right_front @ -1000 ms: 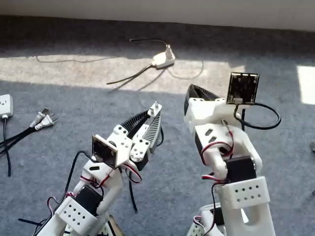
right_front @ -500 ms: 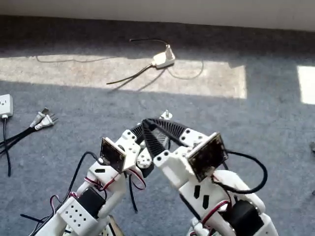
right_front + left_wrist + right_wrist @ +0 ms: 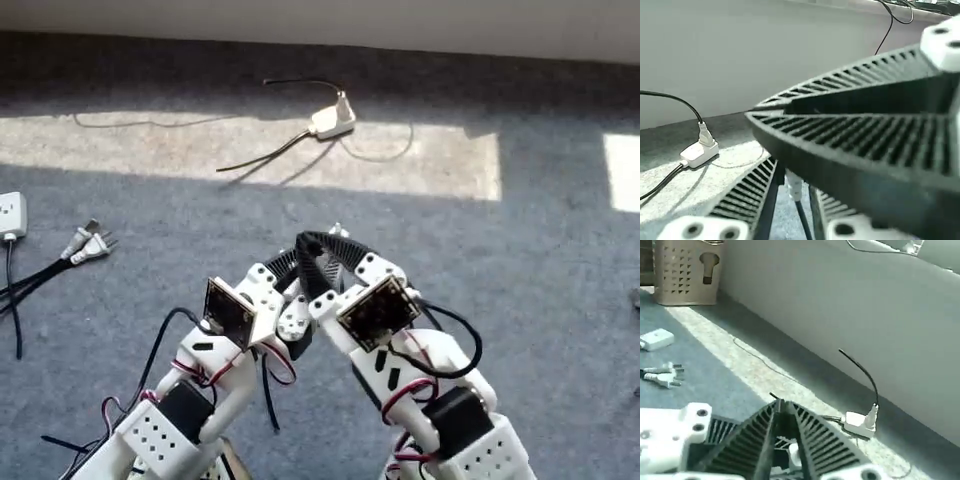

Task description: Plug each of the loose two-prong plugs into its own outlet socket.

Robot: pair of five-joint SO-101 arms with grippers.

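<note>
Both arms meet mid-scene over grey carpet. Left gripper: jaws clamped on white plug, prongs poking out past tips, black cord running back between jaws. Right gripper crosses close over left one; jaws closed. Two loose plugs lie off to left, near white outlet socket at edge. Far socket, plug already seated, sits in sunlit strip, well apart from arms.

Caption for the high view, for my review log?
Left gripper holds a plug at centre, right gripper crosses close over left one; two loose plugs lie near a socket at left.
</note>
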